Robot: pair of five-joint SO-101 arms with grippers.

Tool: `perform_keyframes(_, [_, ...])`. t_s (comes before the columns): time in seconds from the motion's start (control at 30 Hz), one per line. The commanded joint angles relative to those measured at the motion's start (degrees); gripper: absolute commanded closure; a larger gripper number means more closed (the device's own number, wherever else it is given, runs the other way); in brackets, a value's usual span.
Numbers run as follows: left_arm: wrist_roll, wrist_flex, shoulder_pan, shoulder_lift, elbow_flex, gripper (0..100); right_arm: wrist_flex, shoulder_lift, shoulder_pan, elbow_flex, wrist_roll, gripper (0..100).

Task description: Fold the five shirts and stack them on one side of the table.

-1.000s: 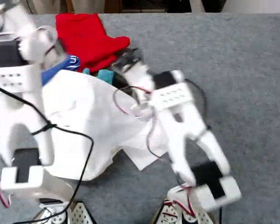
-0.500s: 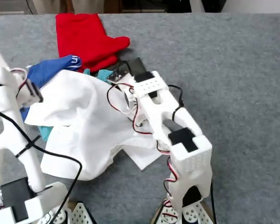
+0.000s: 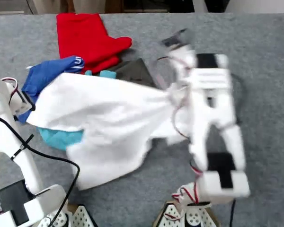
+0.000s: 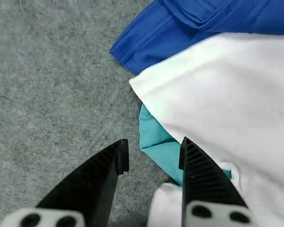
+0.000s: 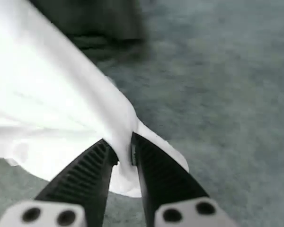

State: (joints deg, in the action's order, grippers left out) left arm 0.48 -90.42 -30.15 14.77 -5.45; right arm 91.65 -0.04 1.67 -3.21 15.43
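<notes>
step: likely stretching out white shirt [image 3: 109, 118], which is draping over teal shirt [image 3: 61, 138] | right pincer [image 5: 124, 153] clenching one end | left pincer [image 4: 154, 146] hanging released beside other end | next: probably needing that end gripped

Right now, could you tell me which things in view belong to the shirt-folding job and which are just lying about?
Job:
white shirt, clamped in the right end effector
blue shirt
teal shirt
red shirt
dark shirt
left end effector, open
grey table

Just there:
black cable on the left arm
furniture behind the table
</notes>
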Motion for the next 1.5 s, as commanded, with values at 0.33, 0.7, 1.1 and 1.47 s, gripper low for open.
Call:
perform_keyframes(0.33, [3.78,3.96,15.03,1.71,0.35,81,-12.75,-16.31,-30.55,6.64,-0.62,99.6])
perform_keyframes(0.7, [18.29,39.56,36.48,-8.31,-10.20,71,-41.23,-16.57,-29.23,36.88,-3.96,99.6])
perform_keyframes(1.1, [24.62,29.10,37.10,-50.33,27.08,75,-53.98,-16.48,-27.82,51.74,-3.87,99.6])
perform_keyframes(1.47, [13.98,9.85,30.51,-66.42,53.45,98,-59.25,-16.31,-24.92,57.27,-3.87,99.6])
